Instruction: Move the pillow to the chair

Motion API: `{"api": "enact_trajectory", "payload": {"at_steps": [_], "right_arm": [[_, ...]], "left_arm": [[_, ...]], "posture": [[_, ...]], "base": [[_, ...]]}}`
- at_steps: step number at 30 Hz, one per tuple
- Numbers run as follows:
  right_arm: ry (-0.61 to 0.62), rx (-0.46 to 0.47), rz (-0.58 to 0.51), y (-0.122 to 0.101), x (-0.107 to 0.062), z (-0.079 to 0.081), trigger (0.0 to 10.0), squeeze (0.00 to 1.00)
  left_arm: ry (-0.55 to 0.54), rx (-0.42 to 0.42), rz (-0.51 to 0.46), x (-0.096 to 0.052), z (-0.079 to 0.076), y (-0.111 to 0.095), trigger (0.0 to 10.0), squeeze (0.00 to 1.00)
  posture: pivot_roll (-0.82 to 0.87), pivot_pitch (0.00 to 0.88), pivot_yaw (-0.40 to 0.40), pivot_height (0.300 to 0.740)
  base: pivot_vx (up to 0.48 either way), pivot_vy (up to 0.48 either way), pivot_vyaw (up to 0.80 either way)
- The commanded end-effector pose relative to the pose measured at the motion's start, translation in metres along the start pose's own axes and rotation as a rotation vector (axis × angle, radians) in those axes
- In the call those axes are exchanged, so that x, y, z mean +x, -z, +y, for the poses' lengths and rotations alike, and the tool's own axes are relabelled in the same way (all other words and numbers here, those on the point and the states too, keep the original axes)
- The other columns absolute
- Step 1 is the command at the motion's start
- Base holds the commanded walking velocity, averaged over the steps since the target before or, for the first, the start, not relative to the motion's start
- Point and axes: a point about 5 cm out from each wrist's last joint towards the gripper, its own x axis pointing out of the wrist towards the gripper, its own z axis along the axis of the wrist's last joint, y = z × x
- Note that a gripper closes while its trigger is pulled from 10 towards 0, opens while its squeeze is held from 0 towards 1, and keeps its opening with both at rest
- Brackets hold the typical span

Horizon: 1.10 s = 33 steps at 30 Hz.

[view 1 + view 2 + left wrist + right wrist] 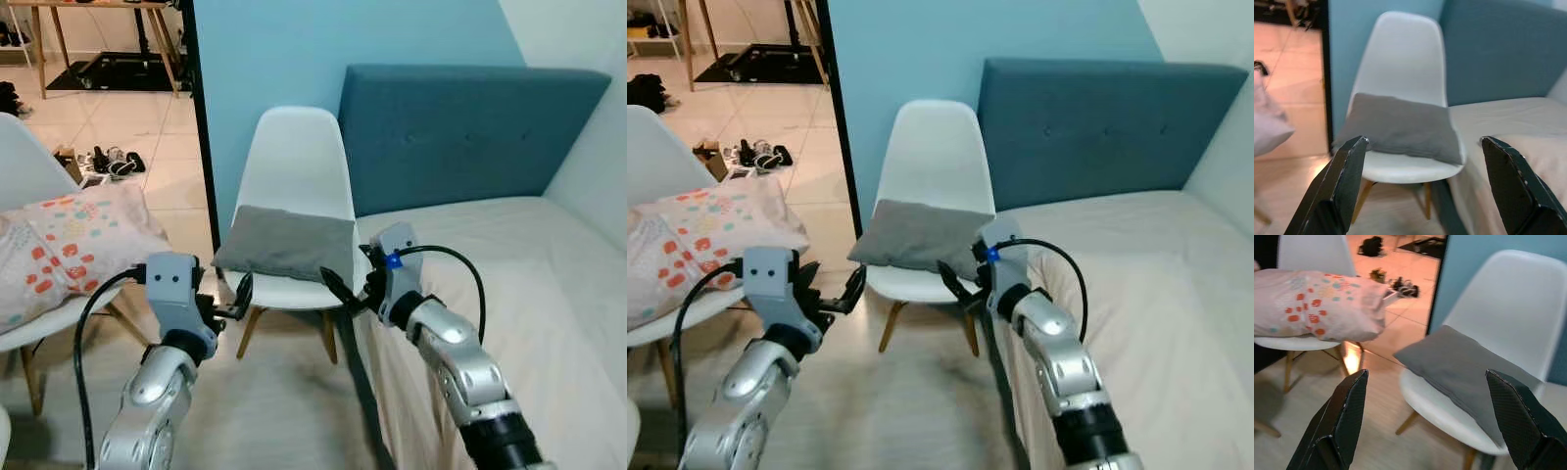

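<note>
A grey pillow [286, 243] lies flat on the seat of a white shell chair [297, 166] that stands between the blue wall and the bed; the pillow [1400, 127] hangs a little over the seat's edges. Both arms are raised short of the chair's front. My left gripper [238, 299] is open below the pillow's near-left corner and holds nothing. My right gripper [345, 292] is open by the pillow's near-right corner, also holding nothing. The same pillow [1469, 373] appears between the right fingers, some way off.
A second white chair [24, 171] at the left carries a pale pillow with coloured dots [69, 245]. The bed [509, 284] with its blue headboard [460, 132] fills the right side. Shoes [110, 162] lie on the tiled floor beyond.
</note>
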Motion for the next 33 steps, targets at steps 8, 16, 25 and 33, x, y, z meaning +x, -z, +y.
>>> {"api": "enact_trajectory", "payload": {"at_steps": [8,16,25,33], "right_arm": [[0.033,0.014,0.002,0.0,0.0,-0.003,10.0,0.0],[0.068,0.036,0.028,0.003,0.001,-0.006,10.0,0.0],[0.164,0.101,0.063,0.008,0.001,-0.018,10.0,0.0],[0.228,0.122,0.109,0.016,-0.001,-0.023,10.0,0.0]], "left_arm": [[0.002,0.006,0.011,0.0,0.001,0.002,10.0,0.0],[0.013,0.005,0.01,0.0,-0.001,0.002,10.0,0.0],[0.041,0.01,0.024,0.0,-0.003,0.004,10.0,0.0],[0.075,0.006,0.042,-0.003,-0.004,0.008,10.0,0.0]], "posture": [[-0.04,0.0,-0.09,0.74],[-0.03,0.0,-0.092,0.74],[-0.03,0.0,-0.091,0.74],[-0.03,0.0,-0.086,0.74]], "base": [[0.425,0.0,0.3],[0.424,0.0,0.0],[0.351,0.0,-0.59],[0.0,0.0,-0.75]]}}
